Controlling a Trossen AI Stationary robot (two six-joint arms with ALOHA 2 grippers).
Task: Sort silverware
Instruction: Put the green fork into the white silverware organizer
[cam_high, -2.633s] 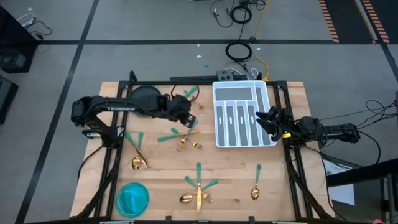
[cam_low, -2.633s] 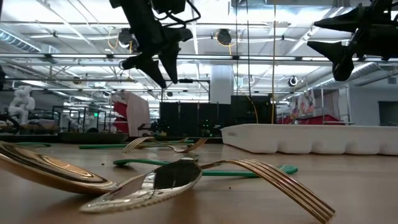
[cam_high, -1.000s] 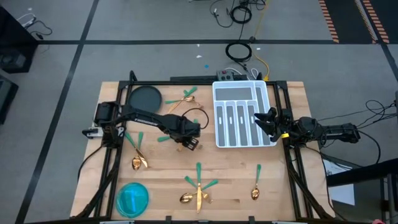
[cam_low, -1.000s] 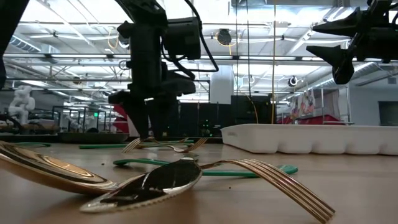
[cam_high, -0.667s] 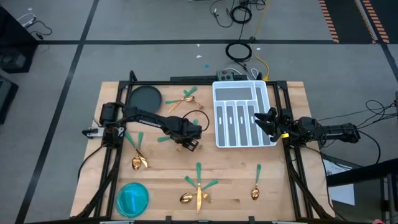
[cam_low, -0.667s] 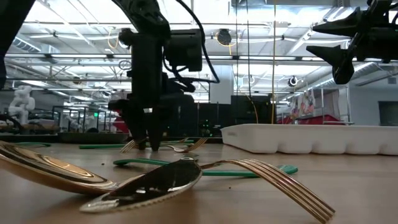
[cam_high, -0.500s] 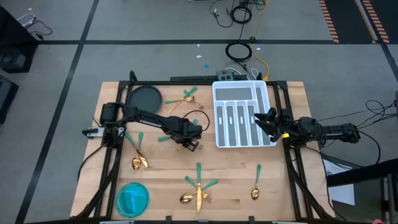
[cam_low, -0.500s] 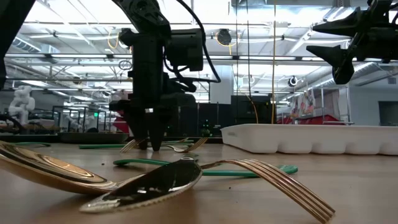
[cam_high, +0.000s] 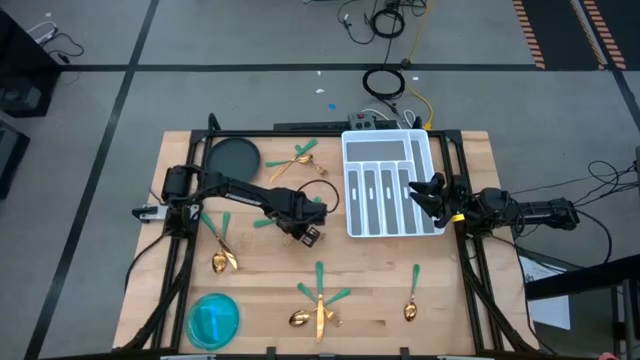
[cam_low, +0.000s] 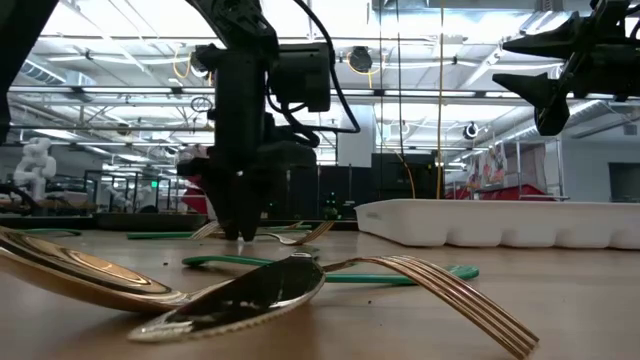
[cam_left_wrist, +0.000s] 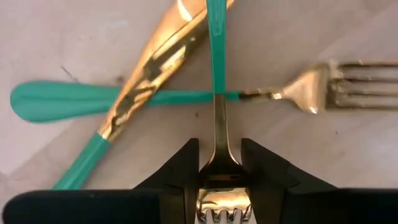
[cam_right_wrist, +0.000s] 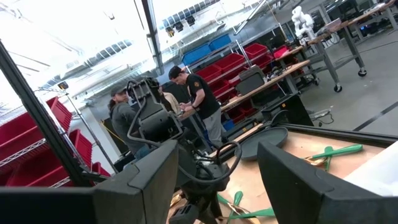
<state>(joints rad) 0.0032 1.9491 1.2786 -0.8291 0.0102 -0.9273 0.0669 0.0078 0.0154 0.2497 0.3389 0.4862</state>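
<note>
Your left gripper (cam_left_wrist: 219, 168) shows its fingers (cam_left_wrist: 181, 171) gripping a fork (cam_left_wrist: 219, 134) only in the wrist view; overhead hides this. Your right gripper (cam_high: 428, 193) hangs open at tabletop (cam_high: 380, 290) three o'clock.

White tray (cam_high: 388, 147) at table's far right, dark plate (cam_high: 231, 157) far left (blue dish (cam_high: 213, 319) near corner).

High cam looks straight down on whole table (cam_high: 400, 280); low cam sits at tabletop level, very near; both share white tray (cam_high: 388, 185).
</note>
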